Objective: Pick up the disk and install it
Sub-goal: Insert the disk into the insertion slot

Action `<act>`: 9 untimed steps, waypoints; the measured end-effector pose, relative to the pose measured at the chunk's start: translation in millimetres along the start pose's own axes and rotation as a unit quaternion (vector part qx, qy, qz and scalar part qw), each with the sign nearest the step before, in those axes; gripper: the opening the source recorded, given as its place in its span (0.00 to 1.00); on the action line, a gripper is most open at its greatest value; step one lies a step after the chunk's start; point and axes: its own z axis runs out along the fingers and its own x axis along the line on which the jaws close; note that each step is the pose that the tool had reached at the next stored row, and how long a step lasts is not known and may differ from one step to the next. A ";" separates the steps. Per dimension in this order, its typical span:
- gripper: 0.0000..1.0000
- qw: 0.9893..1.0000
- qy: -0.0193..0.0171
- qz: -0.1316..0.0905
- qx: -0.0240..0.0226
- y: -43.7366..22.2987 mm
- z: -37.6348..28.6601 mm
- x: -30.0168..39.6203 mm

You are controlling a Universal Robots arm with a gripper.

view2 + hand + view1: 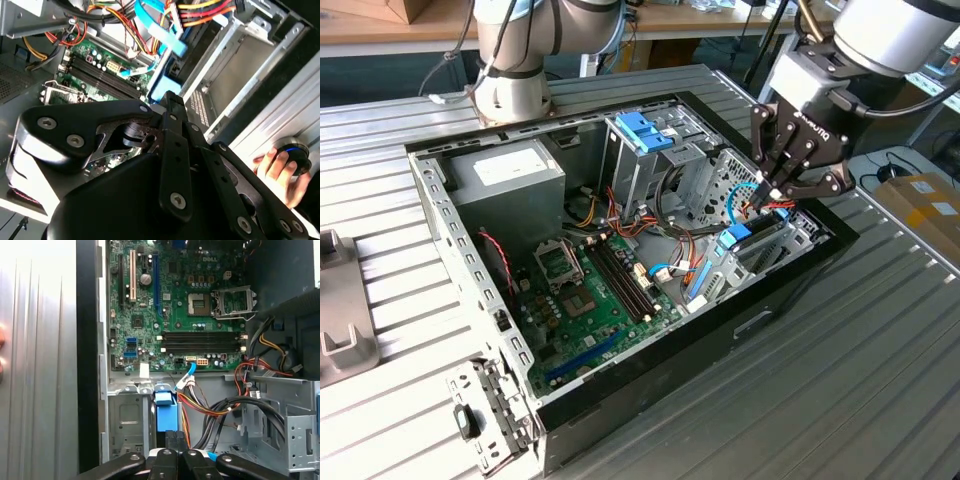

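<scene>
One disk [752, 240] sits in the bay just below the pincer [767, 196].

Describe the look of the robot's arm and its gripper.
The arm has rounded light-grey segments with a black cable trailing off it. The gripper is matte black with white lettering on its body and linked, angular fingers joined by silver screws and pins.
</scene>
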 end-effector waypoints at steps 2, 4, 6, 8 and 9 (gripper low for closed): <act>0.10 1.000 0.000 0.000 -0.002 -3.4 2.7 -2.0; 0.10 1.000 0.001 0.000 -0.004 -7.1 7.1 -3.2; 0.10 1.000 0.001 0.000 -0.005 -8.6 11.0 -2.9; 0.10 1.000 0.001 0.000 -0.006 -9.4 14.9 -2.6; 0.10 1.000 0.001 0.000 -0.006 -9.8 16.8 -2.5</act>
